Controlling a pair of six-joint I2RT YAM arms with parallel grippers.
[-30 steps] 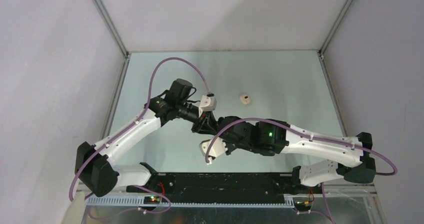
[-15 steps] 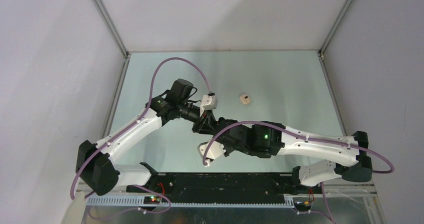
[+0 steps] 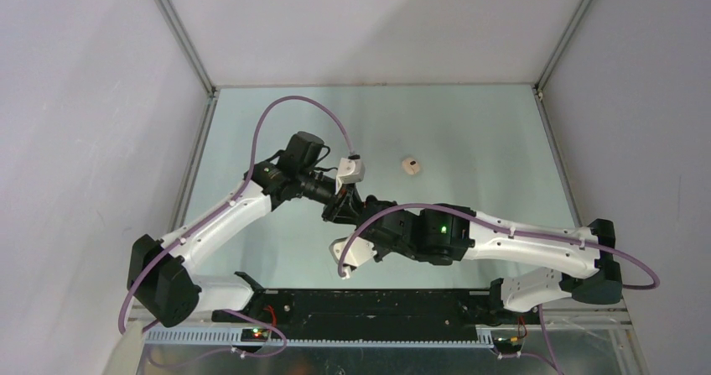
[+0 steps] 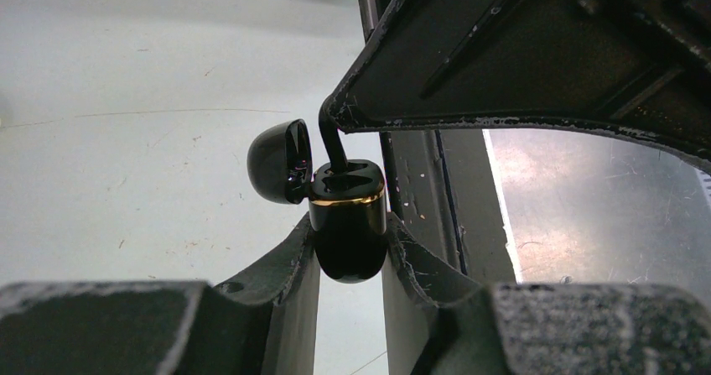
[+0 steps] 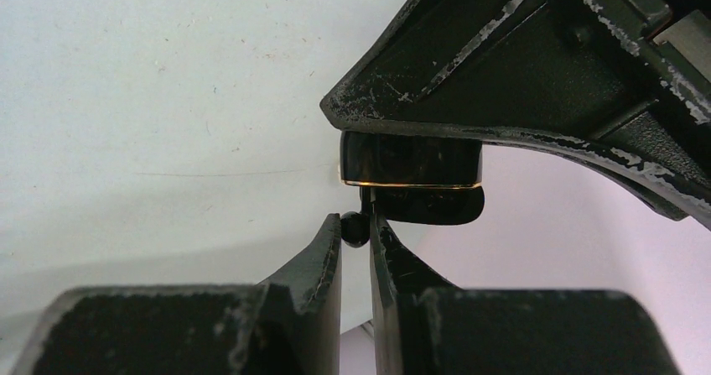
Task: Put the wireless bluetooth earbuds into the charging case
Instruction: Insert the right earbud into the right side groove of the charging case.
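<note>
Tight above the open black charging case: left gripper clamped round its body, right gripper with a black earbud at its mouth. Free passage over the far and right table, save a small white object.

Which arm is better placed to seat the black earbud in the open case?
Right. The right hand pinches the earbud, its stem at a slot of the case; the left hand just clamps the case.
</note>
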